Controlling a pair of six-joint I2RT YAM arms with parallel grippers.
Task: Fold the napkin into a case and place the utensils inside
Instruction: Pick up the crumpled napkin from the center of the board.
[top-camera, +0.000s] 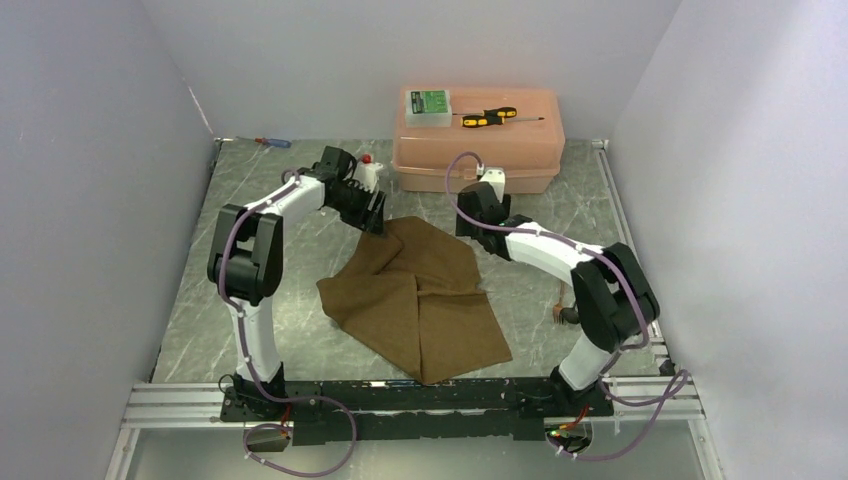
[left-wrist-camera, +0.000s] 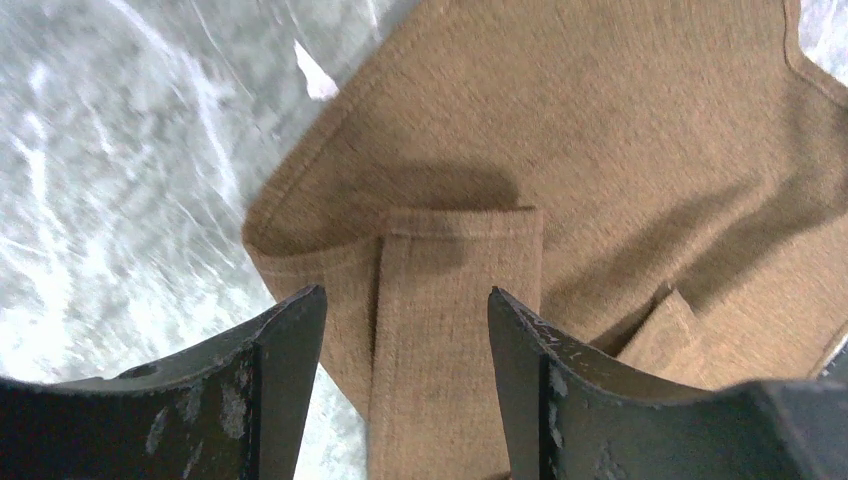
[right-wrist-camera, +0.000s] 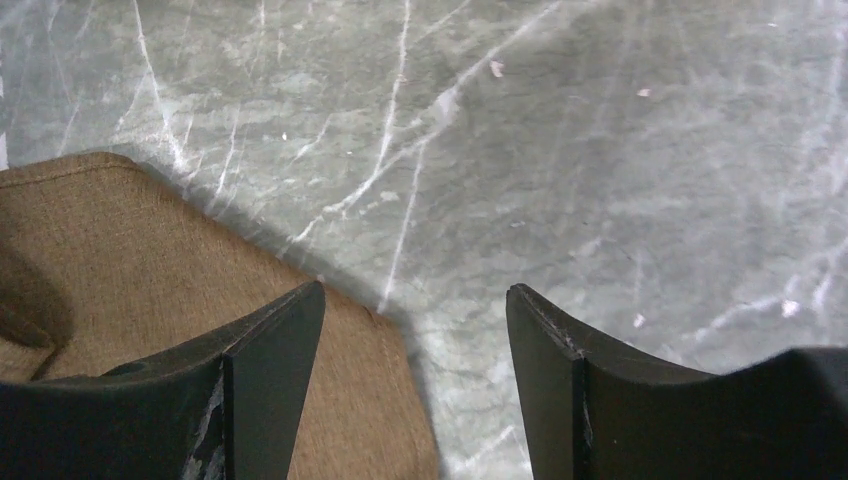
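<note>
The napkin (top-camera: 415, 300) is a dark-brown cloth lying creased and partly folded on the marble table, not a pouch. My left gripper (top-camera: 372, 225) is at its far left corner. In the left wrist view the gripper (left-wrist-camera: 405, 295) is open, with a folded-over strip of the napkin (left-wrist-camera: 600, 150) between its fingers. My right gripper (top-camera: 470, 232) is at the cloth's far right edge. In the right wrist view it (right-wrist-camera: 415, 290) is open and empty, one finger over the napkin (right-wrist-camera: 120, 250) and the other over bare table. A small dark utensil end (top-camera: 567, 314) shows beside the right arm.
A pink plastic box (top-camera: 520, 150) stands at the back, with a green-labelled case (top-camera: 428, 105) and two yellow-and-black screwdrivers (top-camera: 488, 118) on its lid. A blue-and-red screwdriver (top-camera: 272, 142) lies at the back left.
</note>
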